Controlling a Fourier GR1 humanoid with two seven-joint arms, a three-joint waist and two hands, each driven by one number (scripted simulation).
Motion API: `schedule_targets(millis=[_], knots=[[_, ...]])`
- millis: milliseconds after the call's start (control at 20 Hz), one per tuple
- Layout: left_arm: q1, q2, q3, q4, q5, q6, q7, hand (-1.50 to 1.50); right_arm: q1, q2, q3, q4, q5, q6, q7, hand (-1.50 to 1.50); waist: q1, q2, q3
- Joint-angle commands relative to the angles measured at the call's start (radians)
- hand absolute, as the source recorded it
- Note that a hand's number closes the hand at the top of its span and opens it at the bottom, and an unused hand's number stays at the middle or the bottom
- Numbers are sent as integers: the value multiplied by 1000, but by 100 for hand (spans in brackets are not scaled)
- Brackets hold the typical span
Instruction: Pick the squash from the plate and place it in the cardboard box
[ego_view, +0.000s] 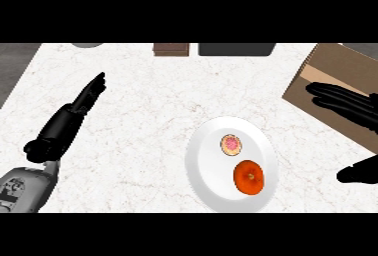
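A round orange squash (249, 176) lies on the lower part of the white plate (203, 167), right of the counter's middle. Above it on the same plate sits a small round pink and yellow item (231, 144). The brown cardboard box (317, 75) stands at the right edge, tilted in the view. My right hand (345, 102) hovers over the box with straight, spread fingers and nothing in it; its thumb (359, 171) shows lower down, right of the plate. My left hand (83, 102) rests open at the far left, fingers pointing away from me.
Along the counter's far edge stand a small brown object (171, 49), a dark grey block (236, 49) and part of a grey round thing (88, 45). White marbled counter (148, 125) stretches between my left hand and the plate.
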Motion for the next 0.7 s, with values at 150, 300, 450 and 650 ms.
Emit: schedule_targets(millis=[150, 300, 450, 650], knots=[[-24, -12, 2, -17, -4, -6, 57, 0, -22, -60, 179, -217, 263, 46, 195, -150, -3, -7, -2], [-1, -21, 16, 7, -10, -8, 22, 0, 48, -55, 231, -375, 316, 81, 307, -150, -18, -7, -1], [42, -15, 8, -13, -33, -16, -1, 0, 42, -33, 296, -437, 419, 113, 426, -150, -8, -6, -1], [3, -22, 49, 21, -35, -26, -10, 0, 88, -8, 330, -586, 440, 223, 604, -150, -18, -5, -1]])
